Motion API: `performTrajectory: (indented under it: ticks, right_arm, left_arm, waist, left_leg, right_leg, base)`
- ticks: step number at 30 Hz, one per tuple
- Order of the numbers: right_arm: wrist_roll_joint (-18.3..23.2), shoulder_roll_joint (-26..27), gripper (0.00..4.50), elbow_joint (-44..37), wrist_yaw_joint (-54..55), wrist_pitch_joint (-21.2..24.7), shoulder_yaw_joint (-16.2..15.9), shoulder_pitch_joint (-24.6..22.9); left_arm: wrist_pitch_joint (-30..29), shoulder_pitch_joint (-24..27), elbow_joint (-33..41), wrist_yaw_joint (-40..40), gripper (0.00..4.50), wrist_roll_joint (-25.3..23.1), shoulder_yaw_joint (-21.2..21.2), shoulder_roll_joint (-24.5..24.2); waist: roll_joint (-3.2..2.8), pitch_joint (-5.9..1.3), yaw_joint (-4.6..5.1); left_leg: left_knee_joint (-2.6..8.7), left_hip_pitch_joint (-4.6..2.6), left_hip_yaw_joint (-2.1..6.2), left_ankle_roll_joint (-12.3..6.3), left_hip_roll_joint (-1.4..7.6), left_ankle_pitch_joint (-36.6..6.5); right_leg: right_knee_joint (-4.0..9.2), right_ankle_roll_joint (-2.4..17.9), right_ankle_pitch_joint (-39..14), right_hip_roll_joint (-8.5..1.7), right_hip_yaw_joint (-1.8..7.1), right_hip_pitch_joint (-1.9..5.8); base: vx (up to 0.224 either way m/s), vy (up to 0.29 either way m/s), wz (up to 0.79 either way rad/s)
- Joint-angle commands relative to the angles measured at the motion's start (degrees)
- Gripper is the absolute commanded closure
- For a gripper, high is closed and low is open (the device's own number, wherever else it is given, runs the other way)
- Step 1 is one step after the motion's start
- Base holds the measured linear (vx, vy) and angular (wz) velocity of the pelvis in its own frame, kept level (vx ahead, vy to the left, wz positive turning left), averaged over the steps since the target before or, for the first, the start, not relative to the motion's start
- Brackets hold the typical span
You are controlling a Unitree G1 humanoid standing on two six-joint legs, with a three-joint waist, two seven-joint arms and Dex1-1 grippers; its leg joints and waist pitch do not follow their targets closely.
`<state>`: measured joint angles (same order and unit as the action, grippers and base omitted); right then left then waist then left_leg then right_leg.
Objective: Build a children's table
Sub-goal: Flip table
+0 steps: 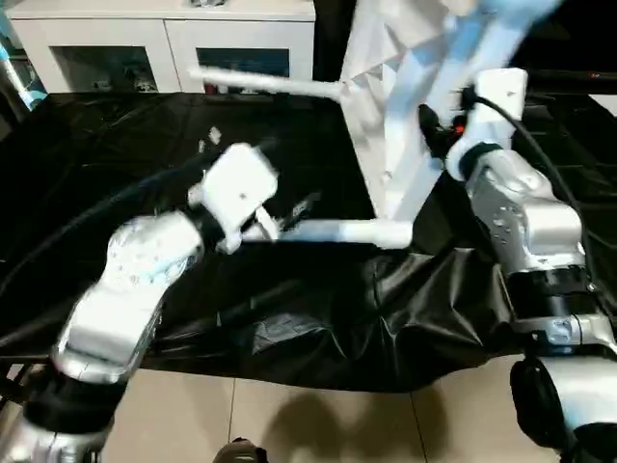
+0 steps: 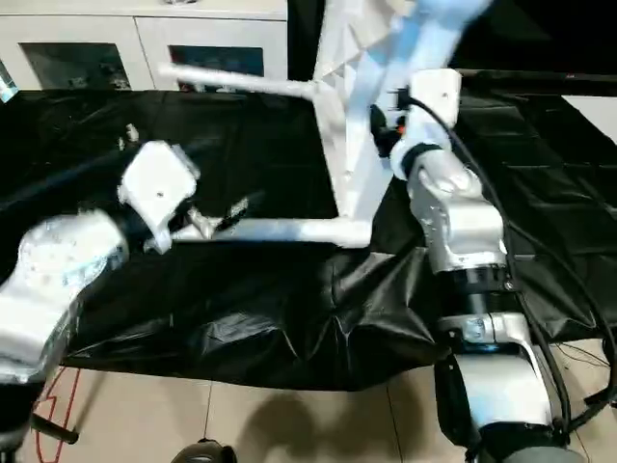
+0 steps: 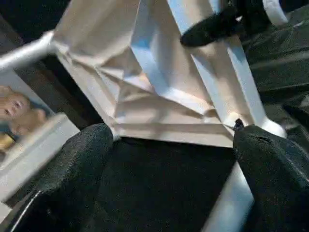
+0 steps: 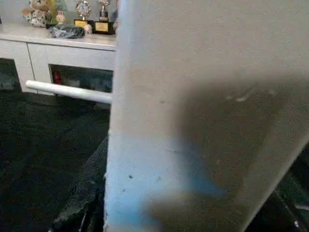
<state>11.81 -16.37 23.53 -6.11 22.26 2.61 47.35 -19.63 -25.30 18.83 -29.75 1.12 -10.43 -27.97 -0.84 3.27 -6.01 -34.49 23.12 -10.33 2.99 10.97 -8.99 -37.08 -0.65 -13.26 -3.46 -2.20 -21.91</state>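
The children's table stands on edge on the black sheet, its white top (image 1: pixel 384 92) upright and its ribbed underside (image 3: pixel 159 92) facing my left arm. Two white legs stick out of it: an upper one (image 1: pixel 265 85) and a lower one (image 1: pixel 352 232) just above the sheet. My right gripper (image 1: pixel 436 130) is shut on the top's edge, and one of its black fingers (image 3: pixel 212 28) presses a rib. My left gripper (image 1: pixel 275 224) is open wide in the air above the lower leg (image 3: pixel 231 203), without gripping it.
A white cabinet (image 1: pixel 164 43) with glass-fronted compartments stands behind the work surface, with trophies and toys (image 4: pixel 91 14) on top. The black sheet (image 1: pixel 318 318) hangs crumpled over the front edge above a tiled floor (image 1: pixel 318 415). A red cable (image 2: pixel 53 400) lies on the floor at the left.
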Motion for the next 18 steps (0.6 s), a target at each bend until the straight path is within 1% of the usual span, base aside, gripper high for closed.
performTrajectory:
  ticks: [1,2,3,4,6,7,8,9,11,12,13,14,16,17,18]
  right_arm:
    - [-2.7,-1.1,2.49,2.6,0.7,0.5,-0.7,0.8]
    - [-2.9,-1.1,2.49,2.8,0.7,0.5,-0.9,0.9]
    - [-3.1,-1.0,2.15,3.2,0.4,0.4,-1.2,1.2]
    - [-3.9,-0.8,1.95,3.8,-0.6,-0.1,-2.4,1.3]
    - [-4.2,-0.4,1.75,3.9,-1.7,-0.7,-3.2,1.0]
    - [-4.2,-0.3,1.75,3.9,-1.9,-0.8,-3.3,0.9]
    - [-4.1,0.2,1.62,3.6,-2.0,-1.0,-3.4,0.4]
    - [-4.1,0.2,1.39,3.6,-2.0,-1.0,-3.4,0.4]
    - [-4.1,1.1,1.34,3.5,-2.3,-1.4,-3.8,-0.3]
    - [-4.1,1.5,1.24,3.3,-2.3,-1.7,-3.9,-0.5]
    - [-4.1,1.5,1.11,3.2,-2.3,-1.8,-3.9,-0.6]
    - [-4.3,2.0,0.99,3.1,-2.2,-2.6,-4.2,-0.8]
    - [-4.5,2.3,0.92,3.0,-2.1,-3.0,-4.3,-0.8]
    - [-4.5,2.3,0.8,3.0,-2.1,-3.0,-4.3,-0.8]
    - [-4.5,2.6,0.68,2.7,-2.4,-3.9,-4.2,-1.0]
  left_arm:
    - [1.0,-1.1,0.0,-0.8,0.0,-1.0,-0.6,-0.6]
    - [1.1,-1.2,0.0,-0.8,0.0,-1.0,-0.6,-0.7]
    - [1.7,-1.6,-0.2,-0.7,0.0,-1.8,-0.6,-1.1]
    - [4.7,-3.1,-1.5,0.5,0.0,-4.0,-0.4,-1.5]
    - [8.0,-4.7,-2.8,1.2,0.0,-5.0,0.1,-1.5]
    - [8.6,-5.0,-3.0,1.1,0.0,-4.9,0.3,-1.5]
    - [11.7,-5.8,-3.7,1.0,0.0,-6.2,0.0,-2.2]
    - [11.7,-5.8,-3.7,1.0,0.0,-6.2,0.0,-2.2]
    - [15.8,-6.3,-4.1,0.6,0.0,-7.6,-0.4,-3.6]
    - [17.5,-6.4,-4.0,1.6,0.0,-9.2,-0.4,-4.3]
    - [17.7,-6.5,-4.0,1.7,0.0,-9.4,-0.4,-4.4]
    - [19.2,-7.1,-3.5,2.8,0.0,-10.1,0.3,-4.6]
    - [19.9,-7.5,-3.4,3.0,0.0,-10.0,0.8,-4.5]
    - [19.9,-7.5,-3.4,3.0,0.0,-10.0,0.8,-4.5]
    - [20.9,-8.1,-3.2,2.7,0.0,-9.7,1.1,-4.4]
  waist:
    - [0.27,-4.12,0.51]
    - [0.17,-4.18,0.57]
    - [0.15,-4.17,0.58]
    - [0.12,-4.18,0.58]
    - [0.08,-4.13,0.57]
    - [0.35,-4.16,0.57]
    - [0.5,-4.28,0.54]
    - [0.41,-4.21,0.52]
    - [0.39,-4.38,0.65]
    - [0.15,-4.44,0.67]
    - [0.22,-4.54,0.78]
    - [0.25,-4.55,0.82]
    - [0.19,-4.6,0.86]
    - [0.17,-4.55,0.87]
    - [0.47,-4.42,0.93]
  left_leg:
    - [3.6,-1.77,0.53,4.3,1.57,-9.5]
    - [3.53,-1.82,0.52,4.24,1.57,-9.3]
    - [3.53,-1.82,0.51,4.21,1.57,-9.4]
    - [3.52,-1.83,0.53,4.12,1.58,-9.5]
    - [3.55,-1.77,0.59,4.26,1.56,-9.7]
    - [3.59,-1.75,0.63,4.21,1.55,-9.8]
    - [3.54,-1.7,0.65,4.2,1.61,-9.3]
    - [3.56,-1.59,0.7,3.96,1.6,-9.0]
    - [3.39,-1.59,0.62,3.65,1.6,-7.8]
    - [3.36,-1.5,0.65,3.52,1.57,-7.0]
    - [3.28,-1.52,0.65,3.41,1.59,-6.4]
    - [3.29,-1.48,0.66,3.26,1.61,-6.1]
    - [3.23,-1.53,0.63,3.22,1.59,-5.9]
    - [3.24,-1.58,0.59,3.26,1.61,-6.1]
    - [3.32,-1.6,0.52,3.28,1.65,-6.8]
  right_leg:
    - [4.12,8.4,-3.2,-3.41,2.19,1.54]
    - [4.06,8.6,-2.7,-3.42,2.19,1.55]
    - [4.05,8.7,-2.6,-3.4,2.2,1.55]
    - [4.1,8.7,-2.3,-3.33,2.18,1.54]
    - [4.14,8.6,-2.6,-3.39,2.21,1.62]
    - [4.18,8.7,-2.7,-3.46,2.18,1.73]
    - [3.96,9.0,-1.7,-3.56,2.17,1.86]
    - [4.02,9.1,-1.5,-3.55,2.18,1.81]
    - [3.7,9.3,0.7,-3.52,2.17,1.87]
    - [3.48,9.5,2.0,-3.53,2.14,1.94]
    - [3.38,9.6,3.2,-3.48,2.13,2.0]
    - [3.33,9.8,3.8,-3.44,2.1,2.04]
    - [3.24,10.3,4.3,-3.44,2.05,2.02]
    - [3.25,10.4,4.2,-3.43,2.06,1.95]
    - [3.37,10.6,3.0,-3.49,2.12,1.93]
  base:
    - [0.0,0.0,0.0]
    - [0.0,0.0,0.0]
    - [0.0,0.0,0.0]
    - [0.0,0.0,0.0]
    - [0.0,0.0,0.0]
    - [0.0,0.0,0.0]
    - [0.0,0.0,0.0]
    - [0.0,0.0,0.0]
    - [0.0,0.0,0.0]
    - [0.0,0.0,0.0]
    - [0.0,0.0,0.0]
    - [0.0,0.0,0.0]
    - [0.0,0.0,0.0]
    - [0.0,0.0,0.0]
    - [0.0,0.0,0.0]
